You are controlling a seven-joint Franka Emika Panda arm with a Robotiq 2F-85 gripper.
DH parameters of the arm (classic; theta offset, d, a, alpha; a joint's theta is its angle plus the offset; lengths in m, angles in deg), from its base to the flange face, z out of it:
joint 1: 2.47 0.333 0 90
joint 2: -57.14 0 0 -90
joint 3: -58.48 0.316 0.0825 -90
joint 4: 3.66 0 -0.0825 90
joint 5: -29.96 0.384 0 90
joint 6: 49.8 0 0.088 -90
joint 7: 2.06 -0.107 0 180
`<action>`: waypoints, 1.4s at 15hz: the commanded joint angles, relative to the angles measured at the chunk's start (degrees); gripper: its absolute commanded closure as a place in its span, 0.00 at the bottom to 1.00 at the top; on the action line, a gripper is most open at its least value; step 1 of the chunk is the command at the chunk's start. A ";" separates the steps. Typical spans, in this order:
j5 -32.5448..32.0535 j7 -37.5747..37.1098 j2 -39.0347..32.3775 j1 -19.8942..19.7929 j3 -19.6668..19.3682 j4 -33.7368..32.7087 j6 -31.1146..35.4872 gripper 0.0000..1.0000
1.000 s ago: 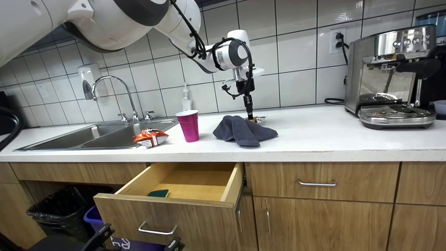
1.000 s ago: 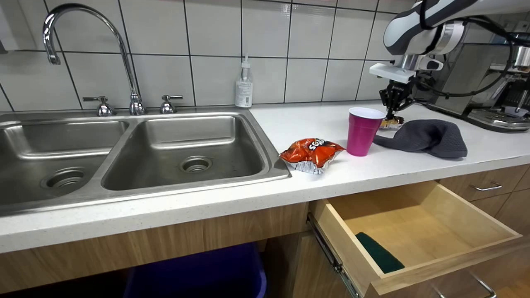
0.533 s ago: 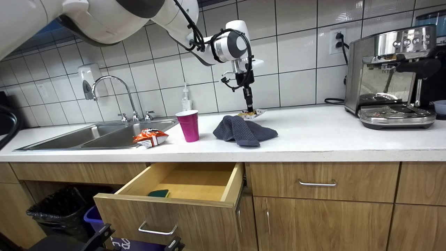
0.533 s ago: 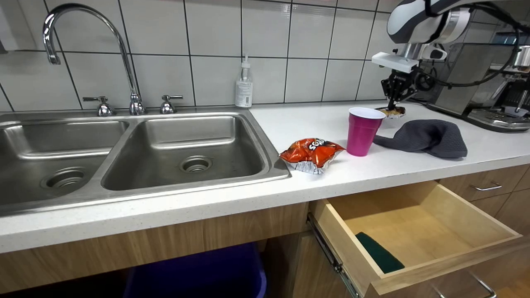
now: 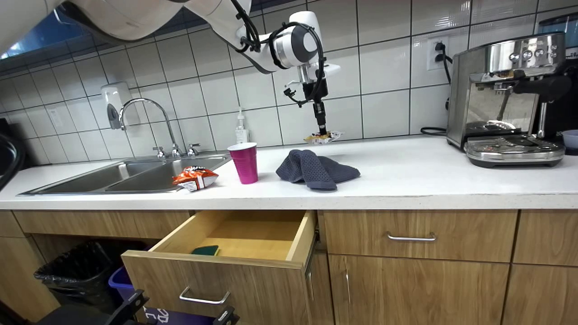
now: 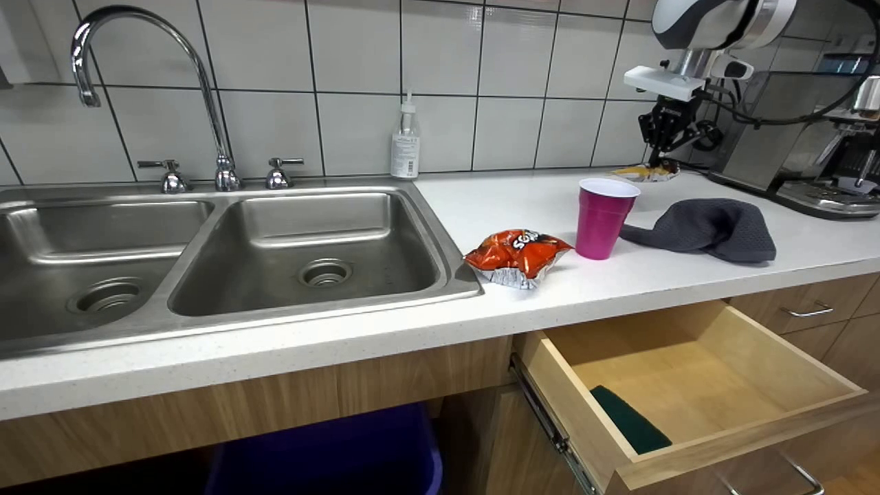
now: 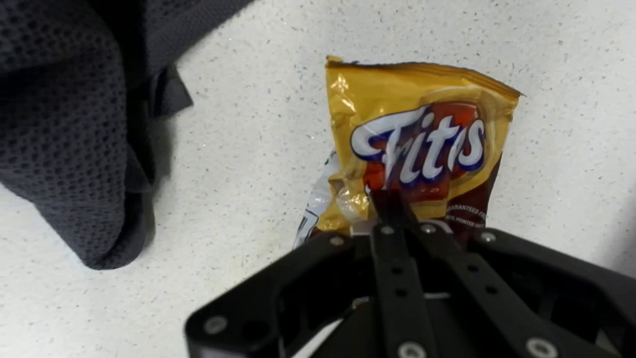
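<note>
White counter [image 5: 406, 176], tiled wall [image 5: 386, 72]: gripper [image 7: 395, 206] has the Fritos bag [image 7: 427, 141]

Fingers together, next to no gap at the tips, pinching the bag at the lower edge of its logo. Wrist view: yellow printed face toward the camera, foil creased around the pinch, a pale strip of the bag showing along one side. Bag is clear of the counter, spread roughly level under the fingertips, in both exterior views.

Arm [image 5: 280, 49] comes in from upper left in an exterior view, reaching out over the counter. Wrist bent down, gripper pointing almost straight at the surface.

Nearby: dark gray cloth [image 5: 316, 169] crumpled on the counter, closer to the front edge than the bag. Pink cup [image 6: 601, 223] upright beside the cloth. Orange chip bag [image 6: 519, 254] lies between cup and sink [image 6: 454, 275]. Below, drawer [image 5: 207, 277] pulled open, dark green item [image 6: 629, 419] inside. Espresso machine [image 5: 505, 95] well apart from the gripper.
</note>
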 commanded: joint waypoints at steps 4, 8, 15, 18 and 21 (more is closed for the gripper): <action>-0.97 1.40 9.06 0.32 0.41 11.40 2.36 1.00; -1.85 6.16 14.91 0.07 0.30 19.14 3.77 1.00; -2.30 17.75 25.38 -1.13 -0.40 33.73 6.83 1.00; -2.46 21.08 29.21 -1.08 -0.97 39.02 8.05 1.00; -2.78 23.94 32.88 -0.86 -1.22 44.18 9.73 1.00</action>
